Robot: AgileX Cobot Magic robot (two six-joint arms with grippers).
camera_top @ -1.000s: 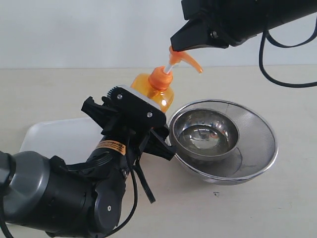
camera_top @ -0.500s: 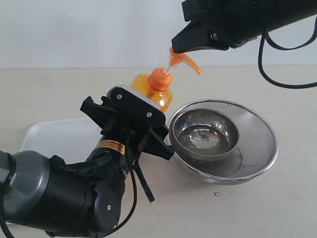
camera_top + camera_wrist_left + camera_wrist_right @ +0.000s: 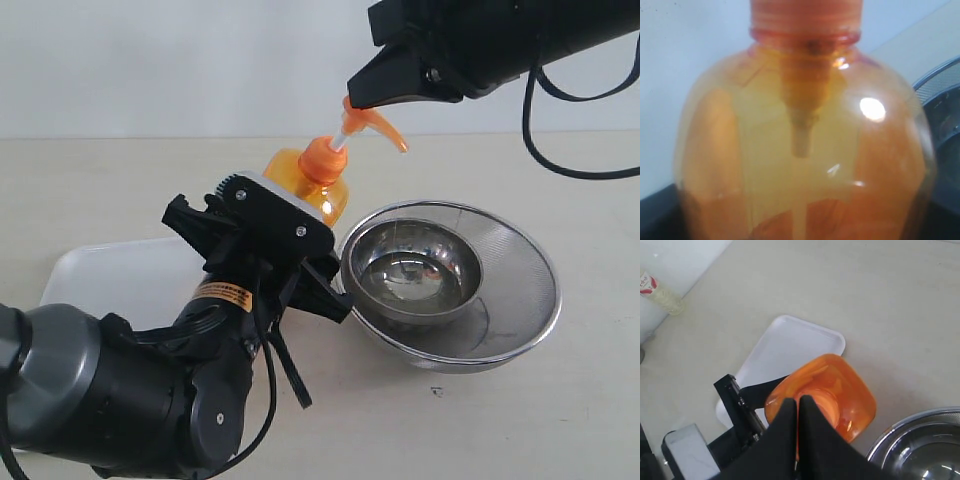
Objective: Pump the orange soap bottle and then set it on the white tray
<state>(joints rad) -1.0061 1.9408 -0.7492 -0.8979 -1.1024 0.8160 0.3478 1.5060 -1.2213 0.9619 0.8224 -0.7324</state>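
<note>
My left gripper is shut on the orange soap bottle and holds it tilted between the white tray and the bowls. Its black body hides the bottle's lower part. The translucent bottle fills most of the left wrist view, and the dark, blurred fingers show at its lower left and right edges. My right gripper is shut, its tips resting on top of the orange pump head. From the right wrist, the closed fingers cover the pump, with the bottle and the tray beneath.
A small steel bowl sits inside a wider steel mesh bowl just right of the bottle, and its rim shows from the right wrist. A small pale bottle lies far off by the wall.
</note>
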